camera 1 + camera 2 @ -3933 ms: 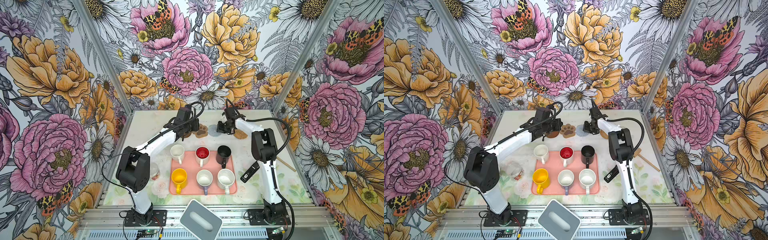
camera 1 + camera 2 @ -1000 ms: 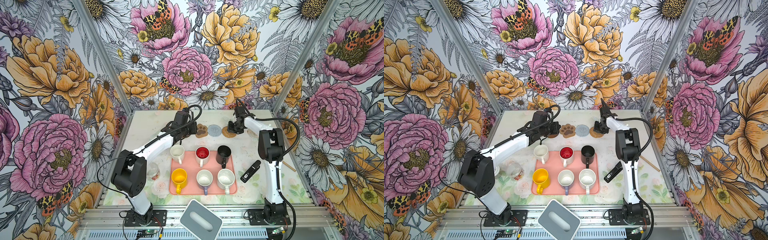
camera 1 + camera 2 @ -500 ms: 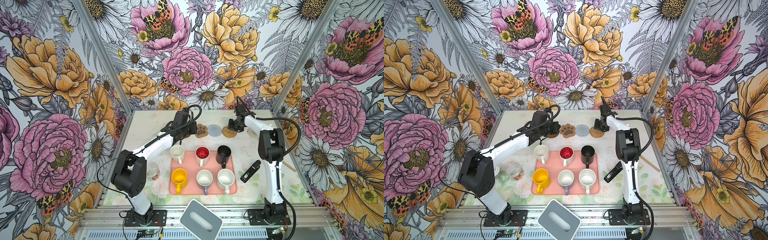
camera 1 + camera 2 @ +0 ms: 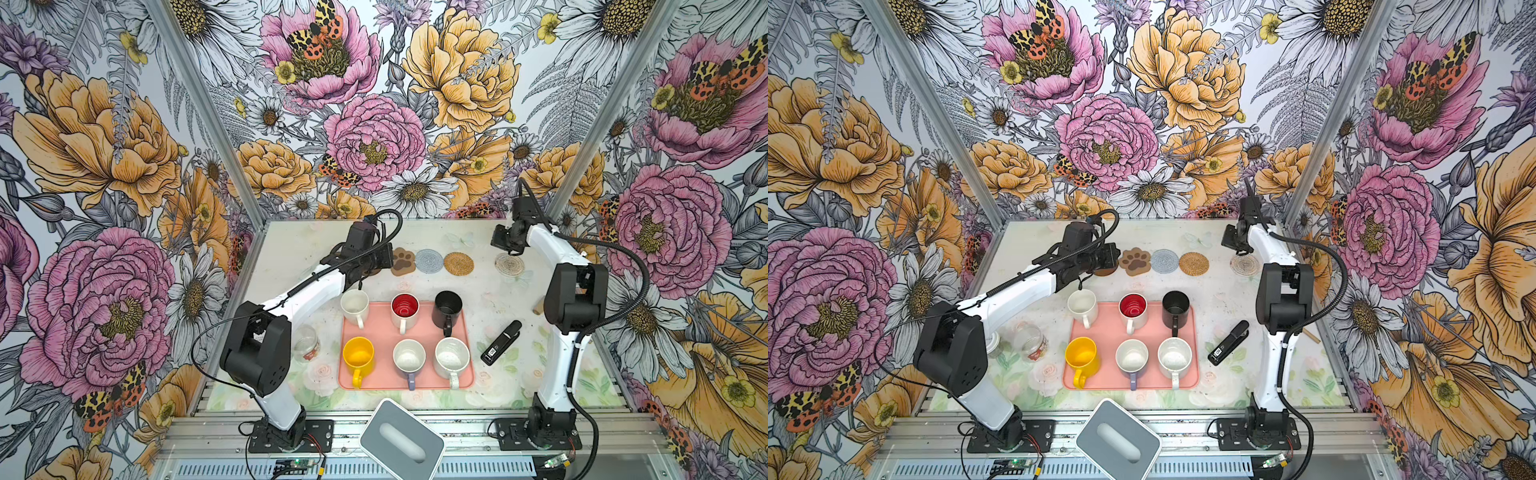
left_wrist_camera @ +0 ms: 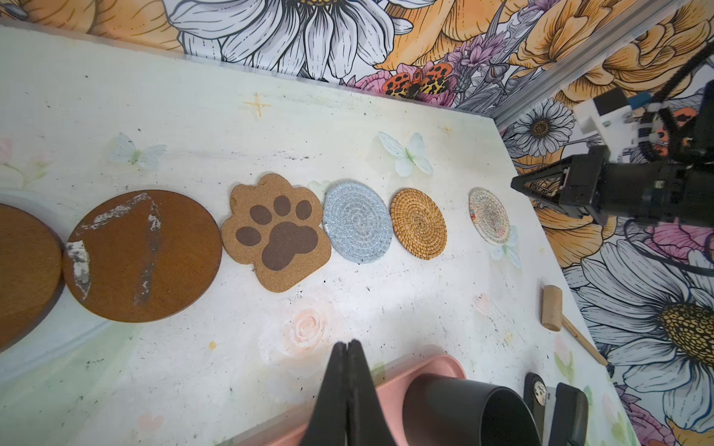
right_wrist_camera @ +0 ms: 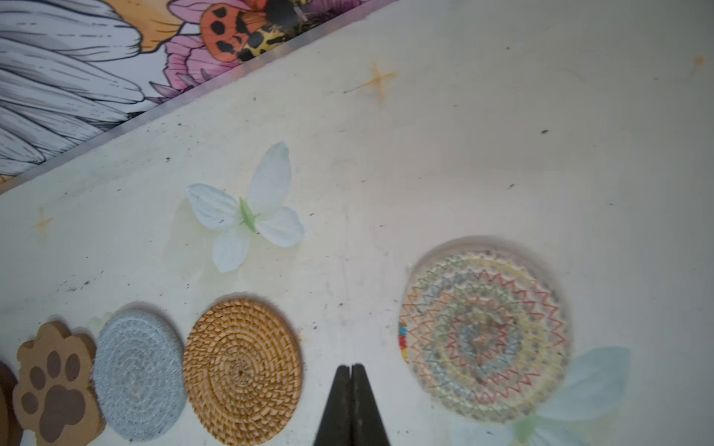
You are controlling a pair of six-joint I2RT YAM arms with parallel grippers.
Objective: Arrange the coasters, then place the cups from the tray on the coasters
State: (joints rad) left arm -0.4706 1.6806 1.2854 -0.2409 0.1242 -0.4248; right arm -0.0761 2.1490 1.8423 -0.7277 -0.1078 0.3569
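The coasters lie in a row at the back: two brown discs (image 5: 143, 255), a paw print (image 4: 403, 261), grey-blue woven (image 4: 429, 261), tan rattan (image 4: 458, 263), and a multicoloured woven round (image 4: 509, 264) set a little apart. The pink tray (image 4: 383, 332) holds the cups: cream-white (image 4: 354, 302), red-inside (image 4: 404, 306), black (image 4: 447, 305), yellow (image 4: 358, 353), lavender (image 4: 409, 355), speckled (image 4: 451, 356). My left gripper (image 5: 346, 343) is shut and empty, above the table between the row and the tray. My right gripper (image 6: 351, 366) is shut and empty, hovering by the multicoloured coaster (image 6: 485, 336).
A clear jar (image 4: 306, 343) stands left of the tray and a black stapler (image 4: 500, 343) lies to its right. A wooden mallet (image 5: 552, 309) rests near the right wall. A grey-white box with an oval slot (image 4: 402, 440) sits at the front edge.
The rattan coaster has been shifted left, next to the grey-blue one. My right gripper has since moved right, from the rattan coaster to the multicoloured one. The left arm has barely moved.
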